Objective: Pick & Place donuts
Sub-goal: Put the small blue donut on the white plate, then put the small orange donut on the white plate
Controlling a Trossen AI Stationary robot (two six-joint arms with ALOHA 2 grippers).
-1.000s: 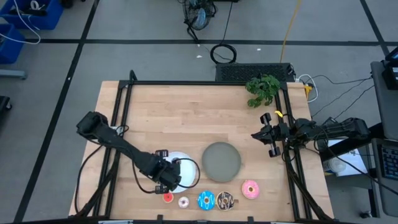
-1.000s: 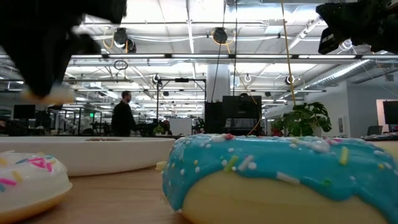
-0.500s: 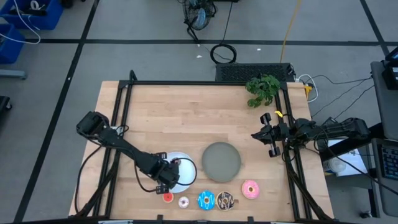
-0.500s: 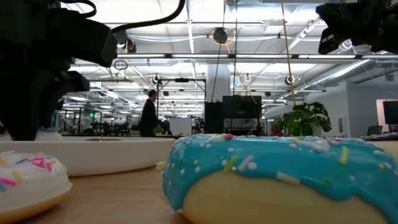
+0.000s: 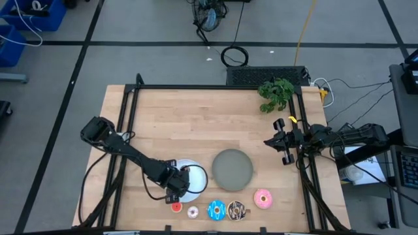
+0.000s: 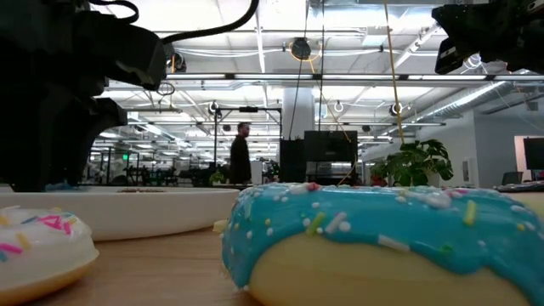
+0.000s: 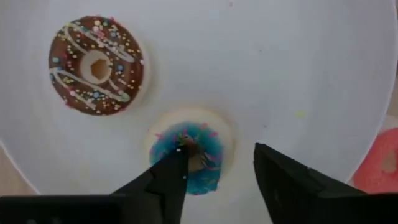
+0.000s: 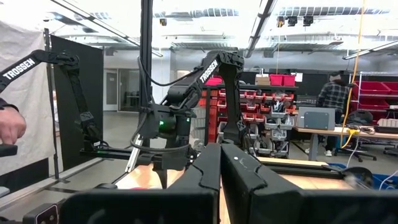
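Left wrist view: tiny blue donut (image 7: 189, 152) lies flat, hole upward.

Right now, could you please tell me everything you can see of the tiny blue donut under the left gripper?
The tiny blue donut is a small toy ring with blue icing, a few coloured sprinkles and a pale cream base. It lies flat on the white plate, beside a tiny brown donut and apart from it. The left gripper hangs just over it, jaws open; one finger's tip overlaps its centre hole, the other stands off to its side.
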